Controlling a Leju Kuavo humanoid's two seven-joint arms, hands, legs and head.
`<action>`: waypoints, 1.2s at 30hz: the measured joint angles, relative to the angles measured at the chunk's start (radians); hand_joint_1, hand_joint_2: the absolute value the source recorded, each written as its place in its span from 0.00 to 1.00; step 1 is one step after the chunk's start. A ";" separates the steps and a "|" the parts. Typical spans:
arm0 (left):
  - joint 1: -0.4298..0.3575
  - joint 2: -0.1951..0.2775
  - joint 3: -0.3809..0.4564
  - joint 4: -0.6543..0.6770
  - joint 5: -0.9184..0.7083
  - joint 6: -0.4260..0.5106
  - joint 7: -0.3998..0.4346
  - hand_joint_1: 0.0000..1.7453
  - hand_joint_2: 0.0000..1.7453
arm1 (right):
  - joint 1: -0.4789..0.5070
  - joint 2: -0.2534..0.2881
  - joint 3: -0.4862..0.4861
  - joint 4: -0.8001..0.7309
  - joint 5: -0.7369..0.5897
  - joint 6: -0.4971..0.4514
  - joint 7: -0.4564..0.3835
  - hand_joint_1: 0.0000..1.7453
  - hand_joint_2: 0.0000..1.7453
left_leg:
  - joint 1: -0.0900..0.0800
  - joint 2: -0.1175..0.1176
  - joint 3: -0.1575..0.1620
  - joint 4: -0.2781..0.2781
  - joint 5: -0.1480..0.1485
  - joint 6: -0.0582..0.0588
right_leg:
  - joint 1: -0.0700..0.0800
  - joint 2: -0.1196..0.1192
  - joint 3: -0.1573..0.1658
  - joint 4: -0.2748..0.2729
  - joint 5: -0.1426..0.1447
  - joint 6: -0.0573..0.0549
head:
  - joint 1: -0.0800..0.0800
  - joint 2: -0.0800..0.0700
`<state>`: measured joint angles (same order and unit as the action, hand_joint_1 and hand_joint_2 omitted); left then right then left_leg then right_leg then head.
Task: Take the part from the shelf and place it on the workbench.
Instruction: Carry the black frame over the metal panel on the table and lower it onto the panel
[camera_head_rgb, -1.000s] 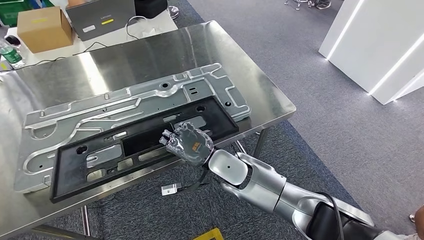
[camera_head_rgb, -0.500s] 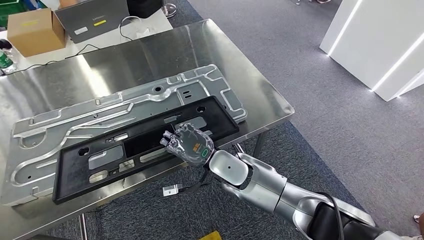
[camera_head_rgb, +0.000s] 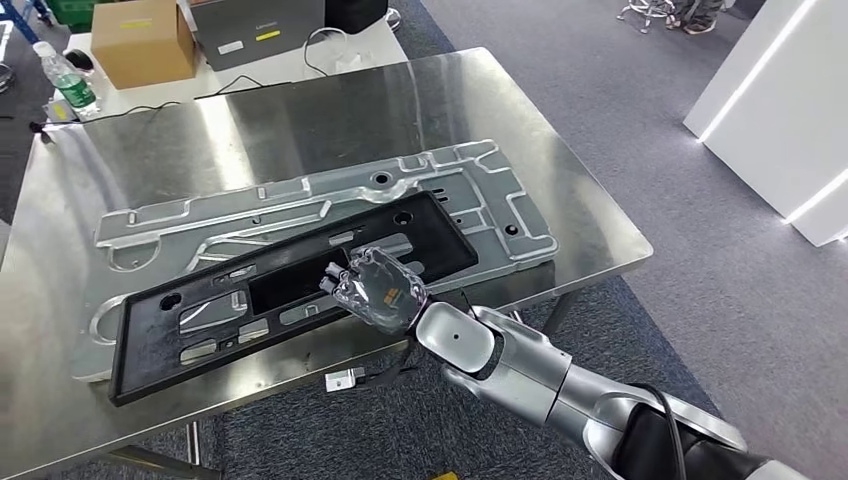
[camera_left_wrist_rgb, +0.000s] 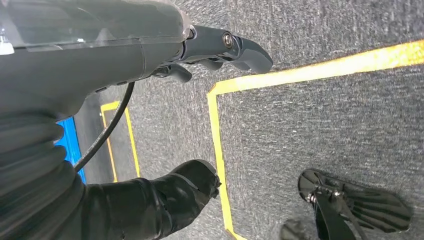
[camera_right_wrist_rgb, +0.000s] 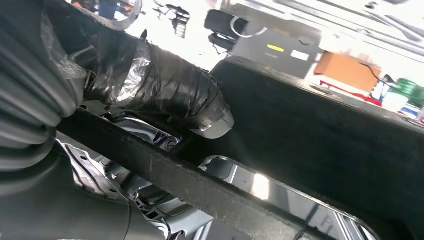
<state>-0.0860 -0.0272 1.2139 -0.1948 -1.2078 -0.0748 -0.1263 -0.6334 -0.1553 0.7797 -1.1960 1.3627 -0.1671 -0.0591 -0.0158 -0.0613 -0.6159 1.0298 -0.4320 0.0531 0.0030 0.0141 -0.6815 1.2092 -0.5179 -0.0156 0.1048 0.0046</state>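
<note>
From the head view I have my right hand (camera_head_rgb: 378, 290) on the long black part (camera_head_rgb: 290, 283), holding it at its near long edge, roughly mid-length. In the right wrist view a taped finger (camera_right_wrist_rgb: 165, 95) lies over the top of a black bar of the part (camera_right_wrist_rgb: 310, 145) where an opening shows shiny metal beneath, so I read that hand as clamped on the part.

The part is held up, slanted, above the steel desk (camera_head_rgb: 300, 120) and a larger silver stamped panel (camera_head_rgb: 330, 205). Its left end is above the desk near the desk's front edge, and its near long edge runs just inside that front edge. The silver panel's right end reaches close to the desk's right edge.

Behind the panel I see a broad bare stretch of steel up to the far edge. Beyond that is a second white surface with a cardboard box (camera_head_rgb: 143, 42), a grey laptop (camera_head_rgb: 262, 22) and a plastic bottle (camera_head_rgb: 66, 78).

To the right of the desk the grey carpet (camera_head_rgb: 700, 250) is open as far as a white wall unit (camera_head_rgb: 790, 110).

My left hand (camera_left_wrist_rgb: 210, 47) hangs over carpet marked with yellow tape lines (camera_left_wrist_rgb: 300, 75); its fingers are apart and hold nothing.
</note>
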 joint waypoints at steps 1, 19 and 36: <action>0.000 -0.004 0.000 0.001 0.000 0.000 0.000 0.00 1.00 | -0.001 0.000 0.000 0.000 0.000 0.000 0.000 1.00 1.00 | -0.003 -0.008 0.002 0.000 -0.002 0.001 | 0.004 0.022 0.026 -0.064 0.034 -0.016 | -0.002 0.000; 0.004 -0.003 0.001 0.002 -0.007 -0.001 -0.003 0.00 1.00 | -0.007 0.000 0.003 0.002 -0.040 0.002 -0.037 1.00 1.00 | 0.000 -0.035 0.029 -0.042 0.010 -0.006 | 0.004 0.043 0.102 -0.208 0.070 -0.002 | -0.004 0.000; 0.004 -0.002 0.006 0.002 -0.008 0.000 -0.006 0.00 1.00 | -0.009 -0.002 0.002 0.010 -0.039 0.001 -0.015 1.00 1.00 | -0.003 -0.035 0.028 -0.040 0.010 -0.006 | 0.002 0.042 0.104 -0.208 0.069 -0.003 | -0.004 0.000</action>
<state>-0.0815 -0.0295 1.2198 -0.1930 -1.2162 -0.0746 -0.1320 -0.6419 -0.1577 0.7817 -1.1862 1.3240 -0.1658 -0.0740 -0.0184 -0.0964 -0.5880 0.9899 -0.4223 0.0470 0.0048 0.0564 -0.5778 1.0012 -0.4485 -0.0183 0.1007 0.0046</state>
